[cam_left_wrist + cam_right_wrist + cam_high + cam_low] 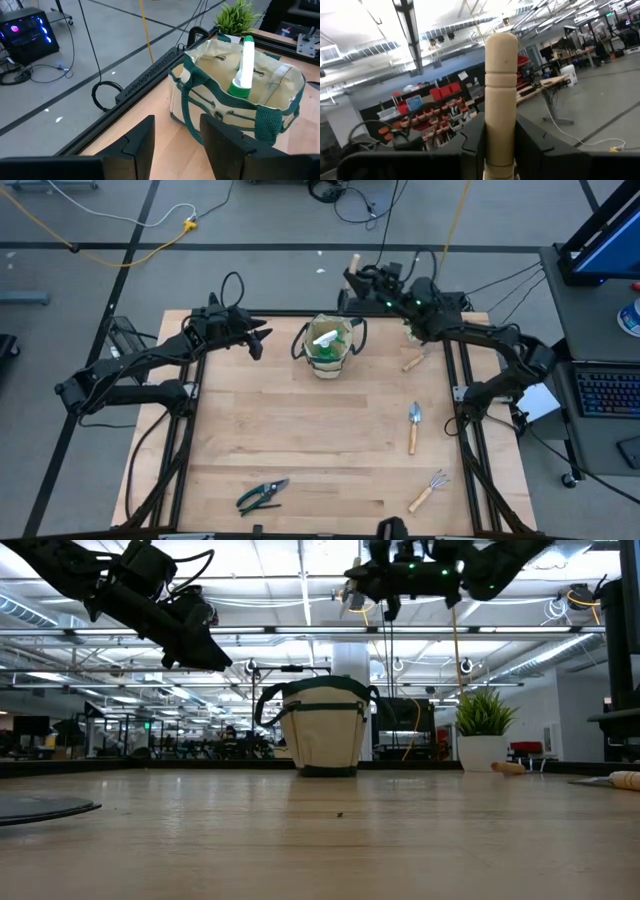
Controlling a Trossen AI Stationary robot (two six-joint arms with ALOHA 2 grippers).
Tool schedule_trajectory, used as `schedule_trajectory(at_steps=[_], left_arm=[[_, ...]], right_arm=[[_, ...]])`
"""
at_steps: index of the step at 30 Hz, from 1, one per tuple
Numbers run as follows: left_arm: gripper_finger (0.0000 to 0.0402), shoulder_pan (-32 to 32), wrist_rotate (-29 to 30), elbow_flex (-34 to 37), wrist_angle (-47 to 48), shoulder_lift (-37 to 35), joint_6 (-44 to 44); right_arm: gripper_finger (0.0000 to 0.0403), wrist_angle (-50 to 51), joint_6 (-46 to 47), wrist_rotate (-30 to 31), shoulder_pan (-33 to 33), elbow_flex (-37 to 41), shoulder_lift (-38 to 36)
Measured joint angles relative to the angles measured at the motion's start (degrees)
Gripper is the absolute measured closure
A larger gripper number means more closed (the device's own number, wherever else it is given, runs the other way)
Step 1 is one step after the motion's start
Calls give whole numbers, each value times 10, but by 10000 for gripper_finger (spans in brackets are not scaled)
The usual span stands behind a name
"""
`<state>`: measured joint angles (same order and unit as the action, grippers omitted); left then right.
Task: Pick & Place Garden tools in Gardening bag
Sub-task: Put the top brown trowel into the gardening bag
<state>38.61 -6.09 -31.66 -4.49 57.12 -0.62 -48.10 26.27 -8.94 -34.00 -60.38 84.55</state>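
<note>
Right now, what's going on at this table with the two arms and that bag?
The right end effector is shut on a wooden-handled tool, held high near the gardening bag at the table's far edge. The left end effector hovers open beside the bag, holding nothing. A green spray bottle already stands in the bag. Still on the table are pruning shears, a trowel, a hand rake and another wooden handle.

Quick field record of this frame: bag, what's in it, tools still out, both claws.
bag: gardening bag, upright at the table's far edge
in bag: spray bottle
on table: pruning shears, hand rake, trowel
left claw: open, empty, beside the bag
right claw: shut on a wooden handle, raised near the bag
other: potted plant to the right of the bag
</note>
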Motion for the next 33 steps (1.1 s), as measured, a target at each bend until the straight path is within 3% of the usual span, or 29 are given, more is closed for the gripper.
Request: schedule_trajectory(at_steps=[7, 22, 33], left_arm=[[241, 0, 0, 0, 0, 0, -4], [241, 0, 0, 0, 1, 0, -6], [241, 0, -16, 0, 7, 0, -8]], right_arm=[[341, 26, -12, -1, 0, -60, 70], [341, 34, -3, -3, 0, -72, 163], [341, 81, -51, -112, -24, -72, 186]])
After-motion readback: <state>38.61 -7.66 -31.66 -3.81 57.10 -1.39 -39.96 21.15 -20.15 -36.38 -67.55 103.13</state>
